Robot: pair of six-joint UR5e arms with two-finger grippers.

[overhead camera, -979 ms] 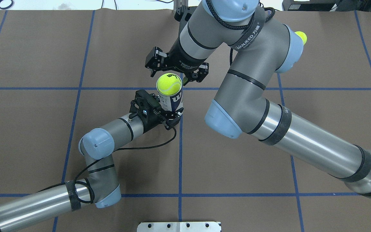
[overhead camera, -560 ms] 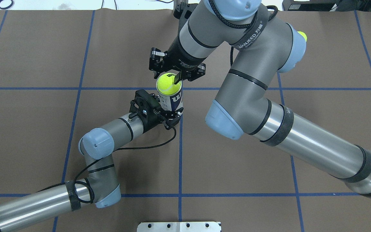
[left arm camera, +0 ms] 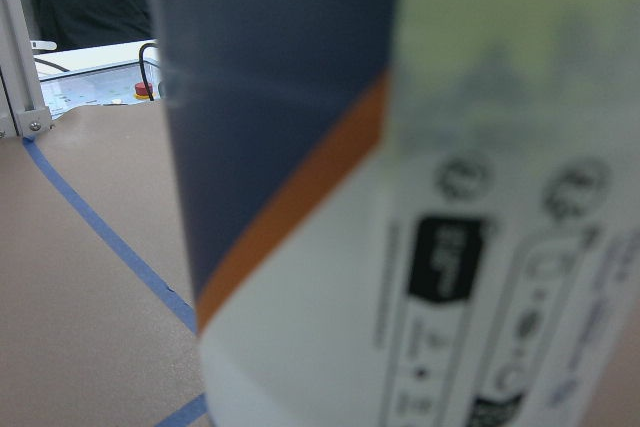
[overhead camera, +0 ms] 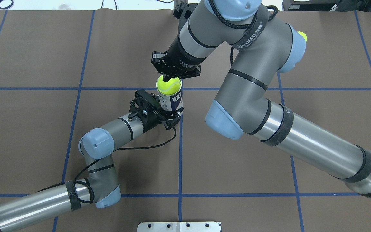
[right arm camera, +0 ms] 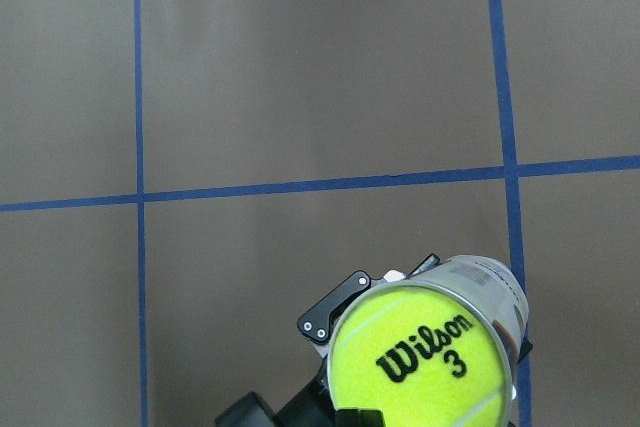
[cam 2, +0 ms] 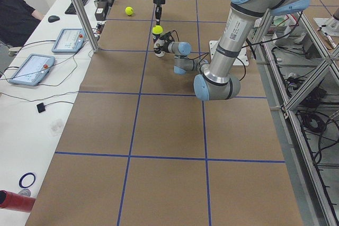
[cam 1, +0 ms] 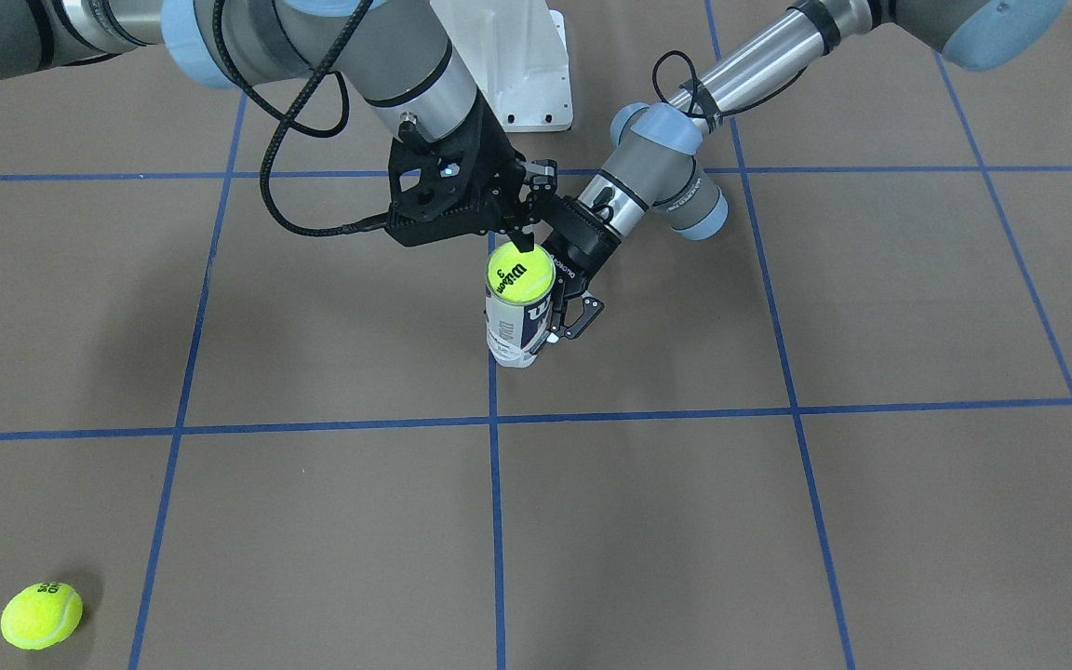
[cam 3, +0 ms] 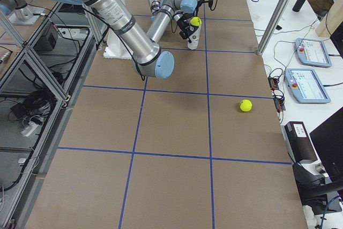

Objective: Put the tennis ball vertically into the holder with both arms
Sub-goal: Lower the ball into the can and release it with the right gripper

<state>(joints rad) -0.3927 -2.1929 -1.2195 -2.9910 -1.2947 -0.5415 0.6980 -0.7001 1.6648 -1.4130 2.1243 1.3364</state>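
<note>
Front view: my left end effector [cam 1: 566, 312] clamped round holder [cam 1: 510, 340], lower body; holder upright on counter [cam 1: 685, 512]. Ball [cam 1: 518, 273] sits in holder mouth, mostly sunk inside rim. My right end effector [cam 1: 523, 244] pinched together, empty, tip touching ball top. Spare ball [cam 1: 41, 615] well apart from both.

Overhead: right end effector directly over ball.

Left wrist: label fills view, blurred.

Right wrist: ball just beneath, inside rim.

Judgement: ball light, springy, felt grippy, snug fit; press at top centre. Holder thin, light, tippy; grip low, no crushing.
</note>
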